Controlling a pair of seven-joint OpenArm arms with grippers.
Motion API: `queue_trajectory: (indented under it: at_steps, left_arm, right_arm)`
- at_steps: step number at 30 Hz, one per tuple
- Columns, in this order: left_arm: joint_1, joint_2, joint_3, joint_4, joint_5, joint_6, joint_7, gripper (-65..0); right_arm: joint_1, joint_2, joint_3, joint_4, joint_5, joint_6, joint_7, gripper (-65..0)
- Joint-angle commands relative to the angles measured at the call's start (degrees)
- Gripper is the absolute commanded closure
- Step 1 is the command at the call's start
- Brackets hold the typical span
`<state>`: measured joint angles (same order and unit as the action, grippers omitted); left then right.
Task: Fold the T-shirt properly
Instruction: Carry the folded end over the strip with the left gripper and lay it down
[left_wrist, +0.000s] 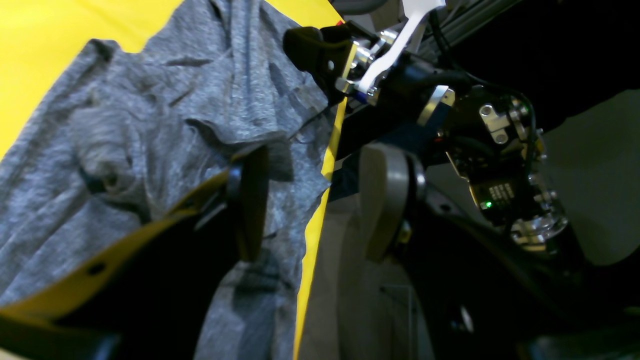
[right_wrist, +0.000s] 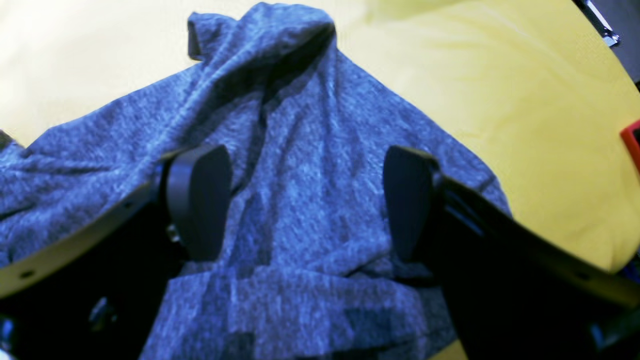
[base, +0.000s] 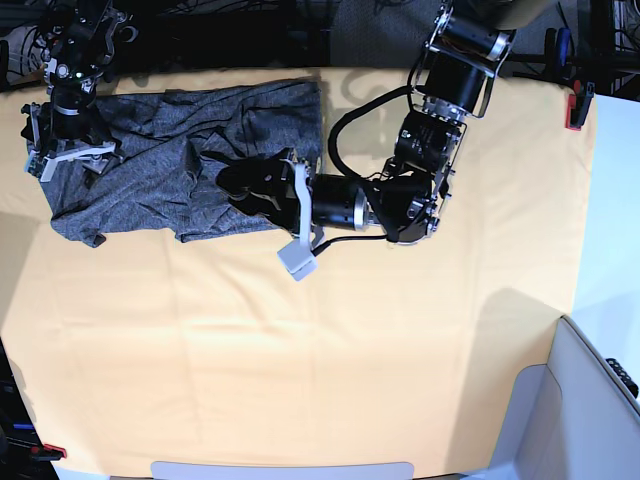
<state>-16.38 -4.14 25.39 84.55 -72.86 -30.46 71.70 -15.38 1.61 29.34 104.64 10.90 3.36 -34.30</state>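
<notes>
T-shirt (base: 170, 165) sprawled rumpled, unfolded, along far edge of yellow counter (base: 330, 360), spilling toward corner. Left claw (base: 248, 188) low over shirt's near hem, half open, nothing pinched, cloth lying between fingers in wrist view; likely poised for hem pick. Right claw (base: 62, 150) at shirt's opposite end, above bunched fabric, spread wide, nothing gripped. Both placed at shirt's ends, presumably for flattening before first fold. Folding judged barely begun. Red clamp (base: 574, 110) well clear of shirt at counter's far side.
</notes>
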Motion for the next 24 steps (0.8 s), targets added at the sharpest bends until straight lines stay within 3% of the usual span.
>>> queue_trajectory:
  at_steps: [1,4,7,9,12,14,18,24]
  left_arm:
    - [-2.0,-0.9,-0.5,1.0,-1.6,-0.2,-1.1,-24.5]
    - [-3.4,-4.6,-0.4,1.0,-1.6,-0.1,-1.1,-18.0]
    - [-3.3,-8.1,-0.4,1.0,-1.5,0.1,-2.0,-5.6]
    - [-2.8,-9.4,-0.3,1.0,-1.5,2.6,-3.3,0.0]
    - [0.0,-9.5,-0.1,1.3,-1.6,9.8,-3.9,-0.7]
    - [1.0,-9.3,0.0,1.3,-1.6,12.8,-4.0,-0.6]
    - [1.9,-7.6,0.2,1.3,-1.0,15.7,-5.3,-0.6]
    - [1.6,-5.7,6.6,1.2,7.8,17.3,-8.1,-0.6]
  right_arm:
    - [0.3,0.5,0.2,0.4,0.0,-0.1,1.5,-47.0]
    - [0.3,0.5,0.2,-0.1,0.0,-0.1,1.5,-47.0]
    - [0.3,0.5,0.2,-0.1,0.0,-0.1,1.5,-47.0]
    - [0.6,0.5,0.2,-0.2,0.0,-0.1,1.5,-47.0]
    - [1.0,0.5,0.2,-0.2,0.0,-0.1,1.5,-47.0]
    - [1.0,0.5,0.2,-0.2,0.0,-0.1,1.5,-47.0]
    - [1.0,0.5,0.2,-0.2,0.0,-0.1,1.5,-47.0]
    - [1.0,0.5,0.2,-0.2,0.0,-0.1,1.5,-47.0]
